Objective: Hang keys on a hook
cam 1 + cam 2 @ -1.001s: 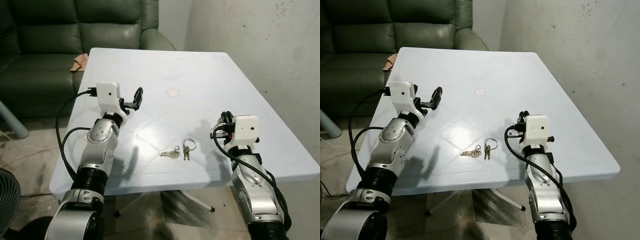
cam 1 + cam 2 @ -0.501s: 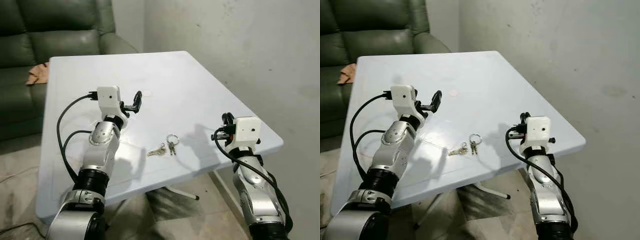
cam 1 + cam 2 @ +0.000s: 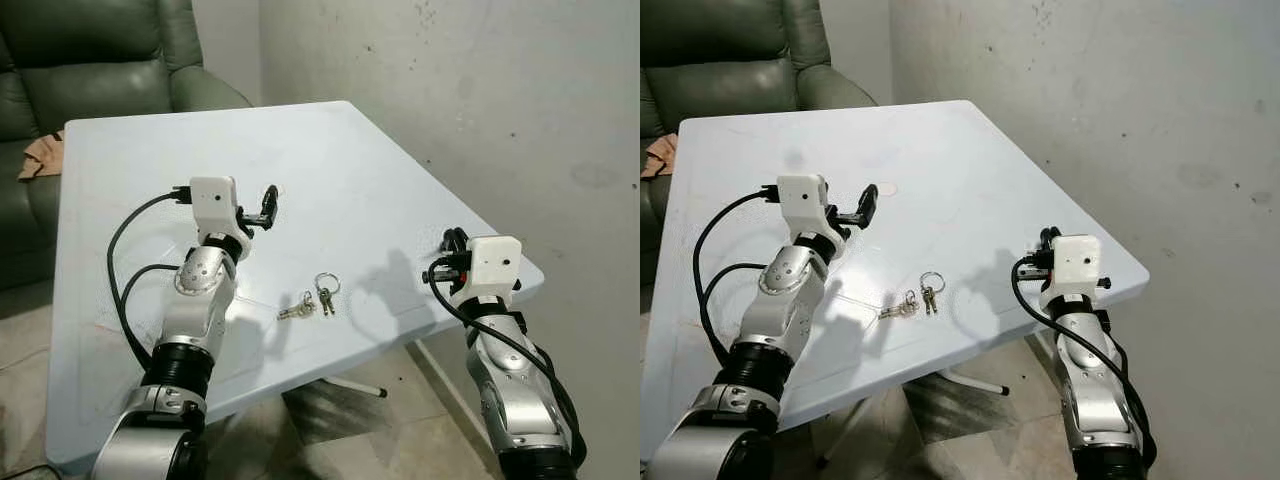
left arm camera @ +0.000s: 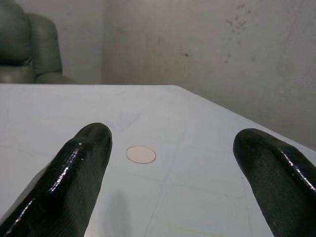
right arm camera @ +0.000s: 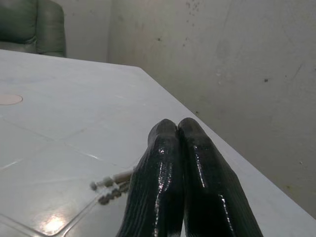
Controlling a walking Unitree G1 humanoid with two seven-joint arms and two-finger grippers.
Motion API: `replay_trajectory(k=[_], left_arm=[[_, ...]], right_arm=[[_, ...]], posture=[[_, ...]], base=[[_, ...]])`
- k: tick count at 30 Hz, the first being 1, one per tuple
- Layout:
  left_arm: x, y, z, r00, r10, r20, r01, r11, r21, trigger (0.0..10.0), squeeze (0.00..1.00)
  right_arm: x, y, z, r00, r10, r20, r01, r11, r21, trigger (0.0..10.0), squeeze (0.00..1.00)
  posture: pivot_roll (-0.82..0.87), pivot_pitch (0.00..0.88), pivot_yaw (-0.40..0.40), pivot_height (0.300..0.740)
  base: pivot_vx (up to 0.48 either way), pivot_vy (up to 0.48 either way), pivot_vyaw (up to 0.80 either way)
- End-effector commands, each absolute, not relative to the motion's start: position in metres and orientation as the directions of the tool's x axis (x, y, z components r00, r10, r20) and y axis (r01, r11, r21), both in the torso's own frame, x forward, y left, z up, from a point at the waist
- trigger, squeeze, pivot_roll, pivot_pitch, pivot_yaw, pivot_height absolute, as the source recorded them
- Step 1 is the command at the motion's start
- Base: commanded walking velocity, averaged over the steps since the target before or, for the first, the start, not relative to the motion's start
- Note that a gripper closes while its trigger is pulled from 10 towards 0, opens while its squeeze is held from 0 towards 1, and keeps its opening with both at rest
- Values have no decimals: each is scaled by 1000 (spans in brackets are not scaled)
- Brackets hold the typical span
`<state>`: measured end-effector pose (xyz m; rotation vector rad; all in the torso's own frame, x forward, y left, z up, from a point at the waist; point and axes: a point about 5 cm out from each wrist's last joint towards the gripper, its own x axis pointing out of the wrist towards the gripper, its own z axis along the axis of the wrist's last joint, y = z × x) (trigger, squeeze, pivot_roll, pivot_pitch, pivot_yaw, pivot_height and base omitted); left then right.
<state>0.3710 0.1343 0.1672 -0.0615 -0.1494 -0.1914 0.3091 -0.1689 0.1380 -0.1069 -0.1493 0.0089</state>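
A bunch of keys (image 3: 312, 300) on a metal ring lies on the white table (image 3: 140, 160), near its front edge. My left gripper (image 3: 268, 205) hovers above the table to the left of and beyond the keys. It is open, and the left wrist view shows its fingers (image 4: 79, 173) wide apart with nothing between them. My right gripper (image 3: 452, 240) hangs over the table's right corner, to the right of the keys, and is shut on nothing. In the right wrist view the key tips (image 5: 111, 187) poke out beside the closed fingers (image 5: 163, 173).
A small pink disc (image 3: 885, 188) lies on the table beyond the left gripper. A dark green sofa (image 3: 90, 50) with a brown cloth (image 3: 40, 155) stands behind the table on the left. A bare grey wall (image 3: 480, 100) runs along the right.
The camera has swung right, so the table and sofa slid left in the picture and more wall shows. Both arms keep their pose and the keys lie where they were.
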Motion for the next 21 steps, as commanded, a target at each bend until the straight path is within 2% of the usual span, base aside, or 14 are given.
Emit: replay_trajectory(k=[1,5,9,21], left_arm=[[370,131,172,960,-214,179,219,976,-10,10000,0],[369,131,174,958,-209,198,222,974,-48,10000,0],[370,130,172,963,-200,179,217,973,-83,10000,0],[370,129,173,965,-193,178,207,976,-66,10000,0]], right_arm=[[308,-173,140,988,4,155,13,994,-107,10000,0],[308,-173,140,988,5,154,12,994,-107,10000,0],[308,-173,139,988,4,152,13,994,-107,10000,0],[307,-173,138,989,2,151,14,994,-106,10000,0]], posture=[[-99,0,-58,740],[-98,0,-58,740],[-97,0,-58,740],[-97,0,-57,740]], base=[[0,0,-744],[0,-420,-744],[0,0,-744],[0,0,-743]])
